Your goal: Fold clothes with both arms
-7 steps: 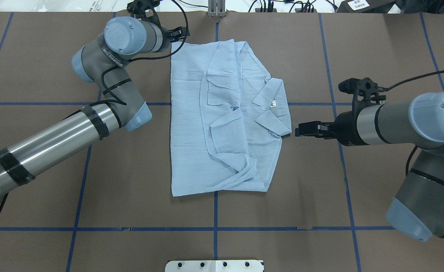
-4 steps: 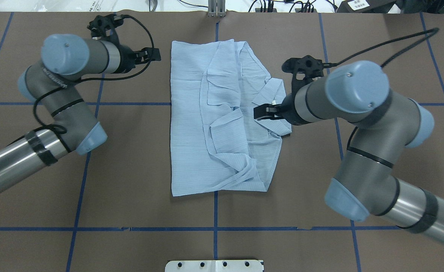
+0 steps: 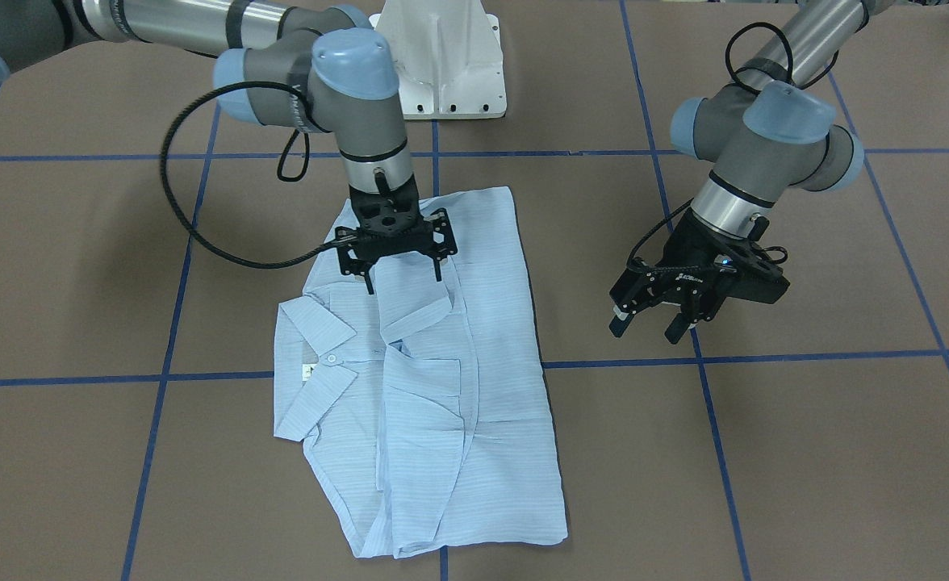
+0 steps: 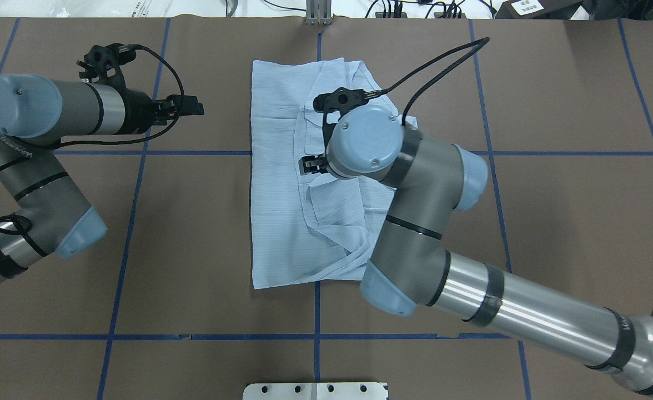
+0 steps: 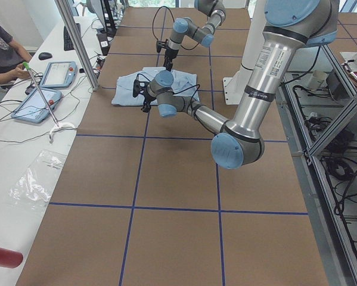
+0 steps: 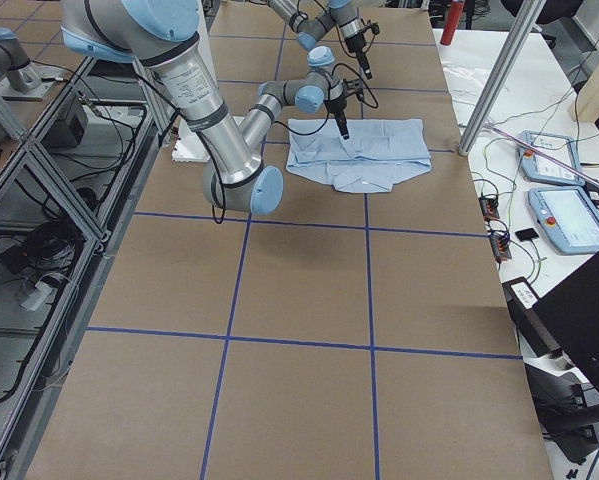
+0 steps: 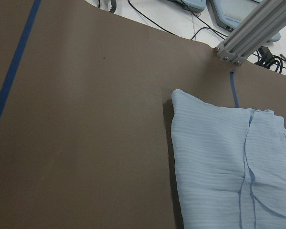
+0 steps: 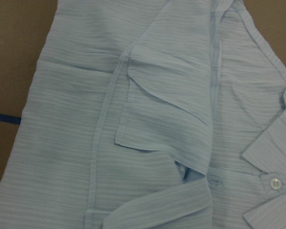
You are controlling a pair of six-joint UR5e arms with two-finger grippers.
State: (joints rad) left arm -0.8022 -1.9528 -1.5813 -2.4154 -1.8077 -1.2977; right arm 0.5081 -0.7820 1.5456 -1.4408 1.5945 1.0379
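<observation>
1. The shirt (image 3: 474,387) is seen flat at the middle of the tabletop (image 3: 765,452), sleeves turned in, collar toward the robot's right.
2. The right claw (image 3: 403,278) is poised over the sleeve folds, spread wide, nothing gripped.
3. The left claw (image 3: 645,329) is held off the cloth, also spread and empty.
4. A fresh fold appears to be lined up; next, an edge must be pinched and carried across.
</observation>
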